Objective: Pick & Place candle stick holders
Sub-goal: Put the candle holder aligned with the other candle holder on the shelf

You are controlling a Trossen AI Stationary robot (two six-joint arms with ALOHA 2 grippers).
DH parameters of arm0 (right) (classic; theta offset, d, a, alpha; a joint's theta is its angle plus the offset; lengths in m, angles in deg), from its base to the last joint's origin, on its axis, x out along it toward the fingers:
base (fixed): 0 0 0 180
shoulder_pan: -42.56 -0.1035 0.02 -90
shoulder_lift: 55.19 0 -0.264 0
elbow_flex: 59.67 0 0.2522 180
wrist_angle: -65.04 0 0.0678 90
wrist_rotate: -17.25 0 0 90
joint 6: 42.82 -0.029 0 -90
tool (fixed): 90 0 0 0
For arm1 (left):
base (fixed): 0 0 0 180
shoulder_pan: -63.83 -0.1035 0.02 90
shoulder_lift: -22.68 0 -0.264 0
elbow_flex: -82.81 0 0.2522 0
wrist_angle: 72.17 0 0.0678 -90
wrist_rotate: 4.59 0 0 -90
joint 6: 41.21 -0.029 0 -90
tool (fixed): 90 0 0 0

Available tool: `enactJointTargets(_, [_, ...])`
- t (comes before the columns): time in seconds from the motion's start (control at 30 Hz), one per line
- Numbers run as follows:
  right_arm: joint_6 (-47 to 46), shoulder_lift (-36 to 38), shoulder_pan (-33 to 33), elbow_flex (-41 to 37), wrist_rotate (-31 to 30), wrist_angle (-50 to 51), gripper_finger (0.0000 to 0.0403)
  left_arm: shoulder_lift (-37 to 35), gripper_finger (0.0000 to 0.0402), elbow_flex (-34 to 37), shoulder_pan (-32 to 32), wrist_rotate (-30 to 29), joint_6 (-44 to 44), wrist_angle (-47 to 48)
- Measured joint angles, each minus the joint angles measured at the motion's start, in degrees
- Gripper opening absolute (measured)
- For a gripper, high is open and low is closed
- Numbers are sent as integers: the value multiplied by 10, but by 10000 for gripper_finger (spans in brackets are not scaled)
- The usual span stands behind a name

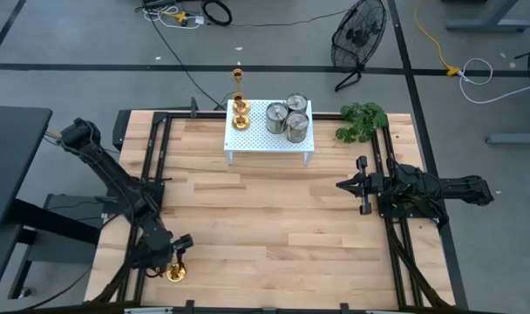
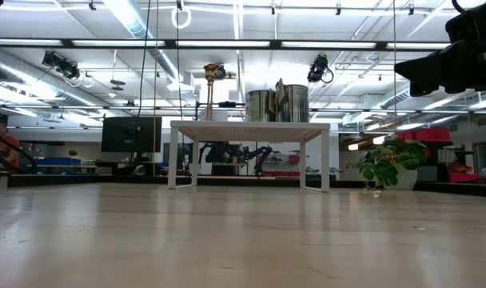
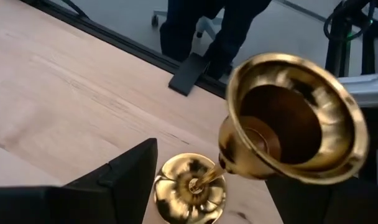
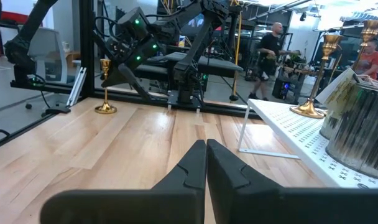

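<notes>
Straddling a gold holder [image 1: 176, 272] at the desk's [image 1: 274, 209] near-left corner, the left pincer [image 1: 179, 249] stands apart, apparently mid-placement. Right pincer [image 1: 350, 185], fingers together, waits mid-desk. Two holders remain on the rack [image 1: 252, 141]; next comes retreating without tipping it.

You had the rack [image 1: 267, 139] at the table's [image 1: 265, 227] far edge, three metal cans [image 1: 287, 118] on its right half, two stemmed holders [image 1: 240, 111] on its left; plant [image 1: 361, 120] right of it; one stemmed holder [image 1: 176, 270] stood at the near-left corner
</notes>
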Motion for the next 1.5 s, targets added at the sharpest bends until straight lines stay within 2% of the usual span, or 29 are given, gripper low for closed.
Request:
enactJointTargets(0.27, [0, 0, 0, 0, 0, 0, 17, 0, 284, 0, 26, -38, -58, 1])
enactJointTargets(0.5, [0, 0, 0, 0, 0, 0, 17, 0, 284, 36, 28, -31, -59, -47])
enactJointTargets(0.93, [0, 0, 0, 0, 0, 0, 17, 0, 282, 38, 28, -44, -59, -67])
enactJointTargets(1.5, [0, 0, 0, 0, 0, 0, 17, 0, 192, 38, 28, -48, -60, -65])
